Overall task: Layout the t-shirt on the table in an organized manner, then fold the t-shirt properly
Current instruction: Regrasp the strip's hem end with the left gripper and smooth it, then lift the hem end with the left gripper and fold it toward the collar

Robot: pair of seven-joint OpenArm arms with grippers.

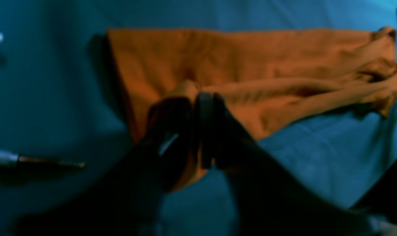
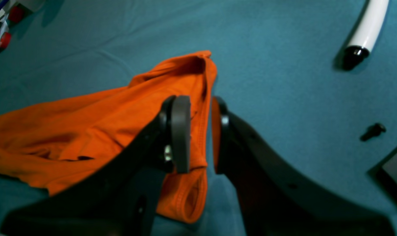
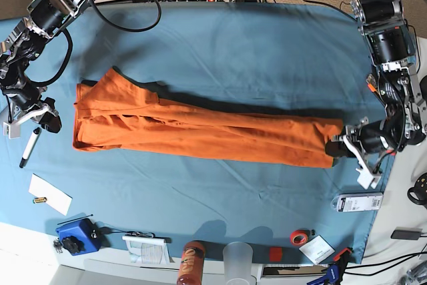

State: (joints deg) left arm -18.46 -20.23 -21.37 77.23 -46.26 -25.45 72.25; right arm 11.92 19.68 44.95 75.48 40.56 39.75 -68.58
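Note:
The orange t-shirt (image 3: 200, 131) lies stretched in a long, loosely folded band across the teal table (image 3: 233, 51). My left gripper (image 1: 196, 101) is shut on the shirt's edge at the band's right end in the base view (image 3: 335, 146). The shirt (image 1: 251, 65) runs away from it over the table (image 1: 316, 147). My right gripper (image 2: 200, 131) is part open above the table by the band's left end, with no cloth between the pads. In the base view the right gripper (image 3: 55, 123) sits just beside the shirt's left edge.
A white marker (image 3: 27, 146) lies by the right gripper and also shows in the right wrist view (image 2: 369, 26), near a black screw (image 2: 373, 131). Along the front edge are a paper slip (image 3: 50, 195), a blue box (image 3: 75, 235), an orange-capped bottle (image 3: 191, 261), a cup (image 3: 239, 258) and red tape (image 3: 300, 237).

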